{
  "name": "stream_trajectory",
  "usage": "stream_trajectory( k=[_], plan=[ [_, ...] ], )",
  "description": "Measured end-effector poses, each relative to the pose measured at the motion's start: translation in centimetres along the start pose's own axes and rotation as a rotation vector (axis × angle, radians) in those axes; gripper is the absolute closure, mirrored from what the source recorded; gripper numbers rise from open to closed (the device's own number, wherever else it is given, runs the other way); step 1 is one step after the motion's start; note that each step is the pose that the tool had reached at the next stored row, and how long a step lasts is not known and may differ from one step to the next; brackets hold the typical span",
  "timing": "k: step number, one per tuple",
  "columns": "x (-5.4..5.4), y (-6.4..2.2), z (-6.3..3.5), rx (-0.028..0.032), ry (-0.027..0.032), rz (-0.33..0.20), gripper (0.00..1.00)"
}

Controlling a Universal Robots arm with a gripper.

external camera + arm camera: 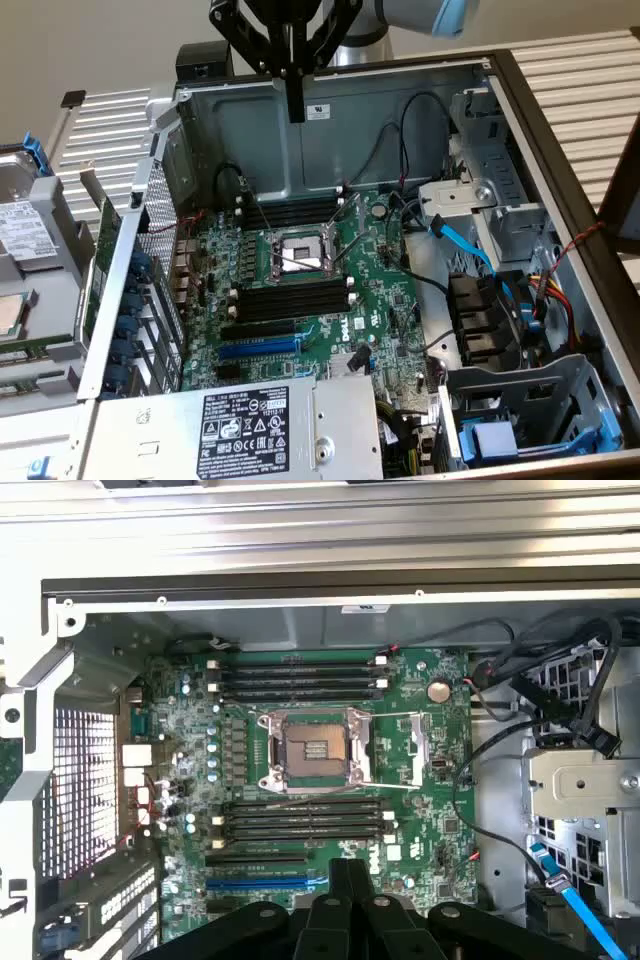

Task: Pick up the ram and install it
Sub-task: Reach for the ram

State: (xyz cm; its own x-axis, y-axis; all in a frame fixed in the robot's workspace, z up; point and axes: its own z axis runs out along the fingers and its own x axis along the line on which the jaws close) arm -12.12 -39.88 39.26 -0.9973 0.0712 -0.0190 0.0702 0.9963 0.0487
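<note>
The gripper (295, 112) is pictured above the open computer case (400, 135), jaws pressed together. Black memory slots (295, 300) are seen flanking the processor socket (297, 253).

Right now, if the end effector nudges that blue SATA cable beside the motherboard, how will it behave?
The blue SATA cable probably bends and springs back: it's a thin flat ribbon hanging in a loose arc. Likely light but tethered; it starts beside the metal drive bracket.
</note>
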Motion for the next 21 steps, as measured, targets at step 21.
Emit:
stream_trajectory(
  k=[21],
  plan=[
    [2.1,-0.15,-0.04,0.0,0.0,0.0,0.89]
  ],
)
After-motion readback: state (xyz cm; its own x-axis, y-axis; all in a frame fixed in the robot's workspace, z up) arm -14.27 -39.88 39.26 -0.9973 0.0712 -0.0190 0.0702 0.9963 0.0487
